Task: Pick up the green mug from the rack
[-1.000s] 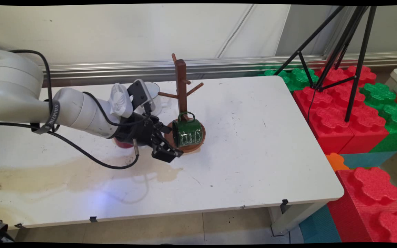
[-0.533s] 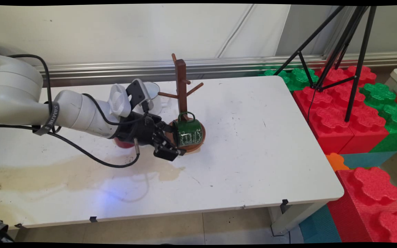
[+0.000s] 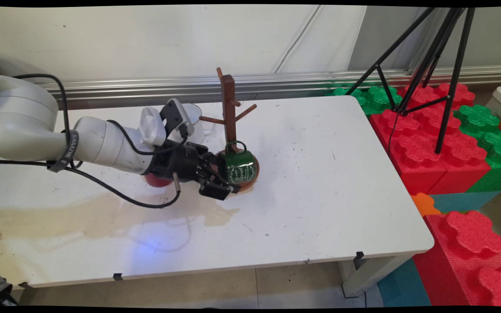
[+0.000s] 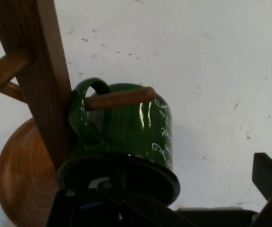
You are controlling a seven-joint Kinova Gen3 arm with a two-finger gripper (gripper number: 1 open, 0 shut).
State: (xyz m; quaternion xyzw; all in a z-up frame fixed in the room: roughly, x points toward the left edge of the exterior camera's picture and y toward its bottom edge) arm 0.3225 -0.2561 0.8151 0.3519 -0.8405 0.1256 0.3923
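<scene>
Fingers (image 4: 268, 182) stand spread at the mug's (image 3: 238, 165) rim, one inside the mouth, one outside, not yet pinching. We see the gripper (image 3: 221, 182) at frame centre-left. Mug hangs by its handle on a low peg of the rack (image 3: 228, 108). We would squeeze squarely on the wall, clear of the post.

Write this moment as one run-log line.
gripper: open, at green mug's rim | green mug: handle hung on wooden mug tree peg | white table
</scene>
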